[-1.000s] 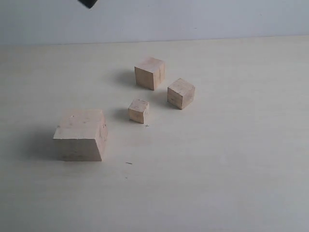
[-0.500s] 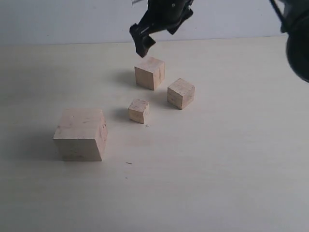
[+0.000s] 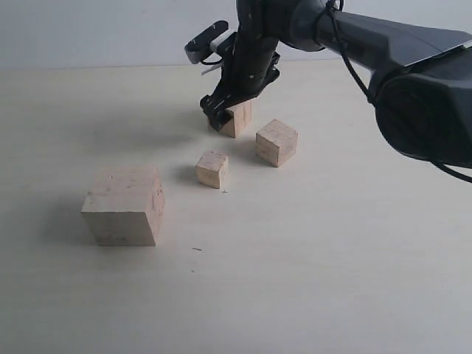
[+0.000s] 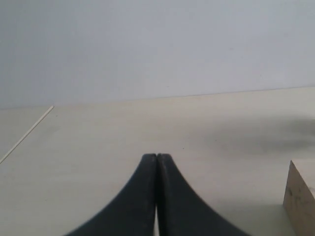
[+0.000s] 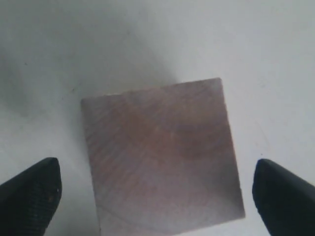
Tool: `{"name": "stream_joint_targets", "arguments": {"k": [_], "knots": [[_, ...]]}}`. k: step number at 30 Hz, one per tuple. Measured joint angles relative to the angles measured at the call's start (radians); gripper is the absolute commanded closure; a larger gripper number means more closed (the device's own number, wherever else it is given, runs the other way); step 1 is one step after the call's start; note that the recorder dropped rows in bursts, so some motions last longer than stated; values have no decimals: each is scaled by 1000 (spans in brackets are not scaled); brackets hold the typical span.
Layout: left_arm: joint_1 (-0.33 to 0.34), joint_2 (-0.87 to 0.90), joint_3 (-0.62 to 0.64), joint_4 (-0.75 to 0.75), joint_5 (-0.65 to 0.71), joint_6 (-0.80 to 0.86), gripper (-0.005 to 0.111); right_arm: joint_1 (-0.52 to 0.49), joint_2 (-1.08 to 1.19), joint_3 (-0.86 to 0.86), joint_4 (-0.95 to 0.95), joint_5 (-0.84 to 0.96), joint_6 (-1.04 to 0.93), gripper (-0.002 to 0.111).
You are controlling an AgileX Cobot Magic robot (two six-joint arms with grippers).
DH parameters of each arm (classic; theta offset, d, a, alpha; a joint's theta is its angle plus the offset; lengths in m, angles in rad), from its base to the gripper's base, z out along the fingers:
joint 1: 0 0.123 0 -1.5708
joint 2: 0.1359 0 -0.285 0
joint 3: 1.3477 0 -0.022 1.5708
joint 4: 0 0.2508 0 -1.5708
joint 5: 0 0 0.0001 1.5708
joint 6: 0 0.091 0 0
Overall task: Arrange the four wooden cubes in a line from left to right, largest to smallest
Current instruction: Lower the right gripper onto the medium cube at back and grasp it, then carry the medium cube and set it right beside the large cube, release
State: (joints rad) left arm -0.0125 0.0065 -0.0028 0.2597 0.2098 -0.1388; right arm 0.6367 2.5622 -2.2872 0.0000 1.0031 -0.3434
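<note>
Four pale wooden cubes sit on the table. The largest cube (image 3: 122, 205) is at the front left, the smallest cube (image 3: 212, 169) near the middle, and a mid-sized cube (image 3: 276, 142) to its right. The second-largest cube (image 3: 241, 119) (image 5: 160, 155) stands at the back. My right gripper (image 3: 227, 112) (image 5: 157, 196) is open and lowered over it. One fingertip (image 5: 30, 193) and the other fingertip (image 5: 284, 195) stand on either side, apart from the wood. My left gripper (image 4: 157, 158) is shut and empty above bare table, with a cube's edge (image 4: 301, 196) beside it.
The pale tabletop (image 3: 332, 258) runs back to a grey wall (image 3: 96, 29). The dark right arm (image 3: 398, 51) reaches in from the upper right, above the table behind the cubes. The left arm is out of the exterior view.
The right arm has come in from the top of the exterior view and dropped down around the back cube. None of the cubes has moved.
</note>
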Motion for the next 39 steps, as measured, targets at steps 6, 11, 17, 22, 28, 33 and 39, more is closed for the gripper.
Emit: {"name": "stream_joint_targets", "arguments": {"k": [6, 11, 17, 22, 28, 33, 39], "knots": [[0, 0, 0, 0, 0, 0, 107, 0, -2, 0, 57, -8, -88, 103], [0, 0, 0, 0, 0, 0, 107, 0, -93, 7, 65, 92, -90, 106], [0, 0, 0, 0, 0, 0, 107, -4, -314, 6, 222, 204, -155, 106], [0, 0, 0, 0, 0, 0, 107, 21, -480, 124, 461, 206, -299, 106], [0, 0, 0, 0, 0, 0, 107, 100, -556, 450, 429, 216, -393, 106], [0, 0, 0, 0, 0, 0, 107, 109, -579, 694, 407, 148, -445, 106], [0, 0, 0, 0, 0, 0, 107, 168, -570, 827, 390, -24, -568, 106]]}}
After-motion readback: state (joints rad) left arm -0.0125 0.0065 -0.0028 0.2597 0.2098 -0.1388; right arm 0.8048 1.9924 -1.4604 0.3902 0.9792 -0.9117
